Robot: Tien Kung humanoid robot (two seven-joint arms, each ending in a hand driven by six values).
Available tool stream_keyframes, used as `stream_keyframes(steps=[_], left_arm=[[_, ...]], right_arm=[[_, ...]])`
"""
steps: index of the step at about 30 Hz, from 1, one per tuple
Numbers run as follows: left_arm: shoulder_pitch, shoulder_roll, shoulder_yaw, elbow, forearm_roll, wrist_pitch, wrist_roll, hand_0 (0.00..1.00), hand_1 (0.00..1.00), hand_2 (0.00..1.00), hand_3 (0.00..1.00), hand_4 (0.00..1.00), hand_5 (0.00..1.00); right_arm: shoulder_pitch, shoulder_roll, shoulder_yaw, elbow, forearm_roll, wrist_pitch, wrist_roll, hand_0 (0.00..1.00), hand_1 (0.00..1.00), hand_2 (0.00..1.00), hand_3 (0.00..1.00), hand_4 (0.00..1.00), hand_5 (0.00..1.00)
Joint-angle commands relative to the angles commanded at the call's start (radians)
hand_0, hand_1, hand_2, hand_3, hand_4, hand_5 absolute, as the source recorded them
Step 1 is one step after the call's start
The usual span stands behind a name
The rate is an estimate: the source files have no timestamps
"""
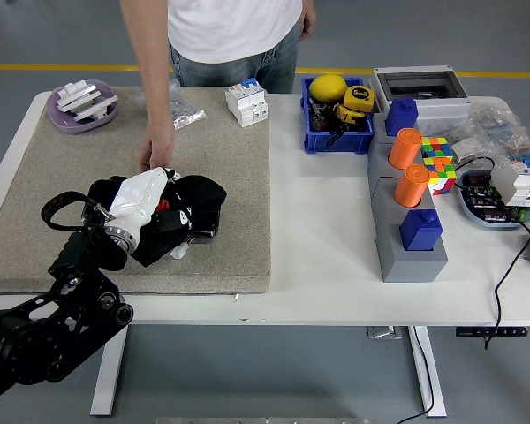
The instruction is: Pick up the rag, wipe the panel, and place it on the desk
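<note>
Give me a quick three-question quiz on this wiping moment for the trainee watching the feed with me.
1. True or false: the left hand presses a black rag onto the black panel.
2. What steadies the panel from the far side? A) a clamp B) the person's hand C) the robot's right hand
3. Fill in: the panel lies on a beige ___, not on the bare white table.

Key: 1 true; 2 B, the person's fingers reach down to the panel's far edge, though contact is hard to confirm, and the robot's right hand is not in view; 3 mat.
</note>
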Motion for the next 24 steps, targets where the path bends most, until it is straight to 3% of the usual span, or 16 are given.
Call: stream_keyframes(steps=[6,11,24], left_arm=[[-0.014,-0.007,0.06,-0.033,0.002,0.004,0.013,0.279,0.174,0.507,0.462,0.182,0.002],[-0.019,-0.008,0.071,-0.03,0.002,0.009,0.019,0.278,0.174,0.505,0.459,0.177,0.002],[-0.015,-0.002,0.002,0.045,0.005,0.021,0.017,0.276,0.177,0.507,0.466,0.189,0.002]], right_arm=[[0.001,0.0,0.011,0.0,-0.015,0.0,-0.004,0.709,0.522,0.638,0.626,0.998,0.555],[0.0,0.001,0.013,0.0,-0.019,0.0,-0.005,0.709,0.522,0.638,0.625,0.998,0.554],[-0.001,0.001,0.015,0.001,-0.024,-0.001,-0.006,0.708,0.522,0.638,0.626,0.998,0.552]])
